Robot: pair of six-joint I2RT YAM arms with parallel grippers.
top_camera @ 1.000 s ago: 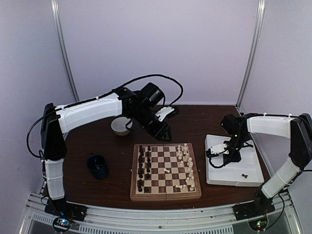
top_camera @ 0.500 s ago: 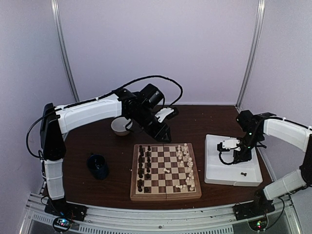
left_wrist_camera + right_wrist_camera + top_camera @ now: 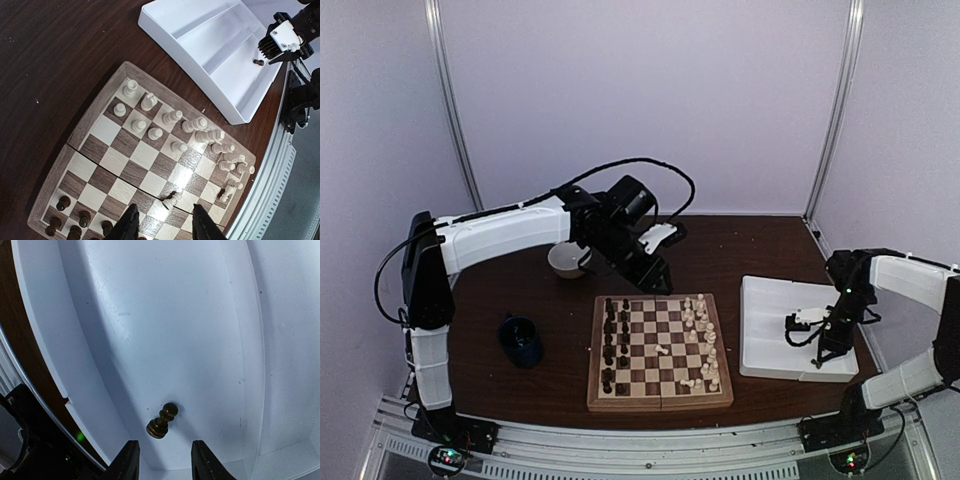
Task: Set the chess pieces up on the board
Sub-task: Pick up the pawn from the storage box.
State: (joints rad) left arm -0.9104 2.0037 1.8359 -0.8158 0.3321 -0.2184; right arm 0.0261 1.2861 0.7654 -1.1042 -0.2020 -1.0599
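The board [image 3: 660, 402] lies at the table's centre. Dark chess pieces [image 3: 611, 340] stand along its left side and cream ones [image 3: 704, 340] along its right. One cream piece [image 3: 171, 200] lies toppled mid-board. My left gripper [image 3: 655, 280] hovers above the board's far edge; in the left wrist view this gripper [image 3: 164, 214] is open and empty. A lone dark pawn [image 3: 162, 421] lies on its side in the white tray [image 3: 175, 315]. Just short of that pawn, my right gripper [image 3: 162, 452] is open and touches nothing.
The white three-compartment tray [image 3: 770, 330] sits right of the board. A white bowl [image 3: 565, 258] is behind the board's left corner, under the left arm. A dark blue cup [image 3: 522, 340] stands left of the board. The metal rail [image 3: 650, 445] runs along the near edge.
My right arm has swung to the right and nearer, to the tray's near right corner, and its jaws have opened. The left arm and the board's pieces have not moved.
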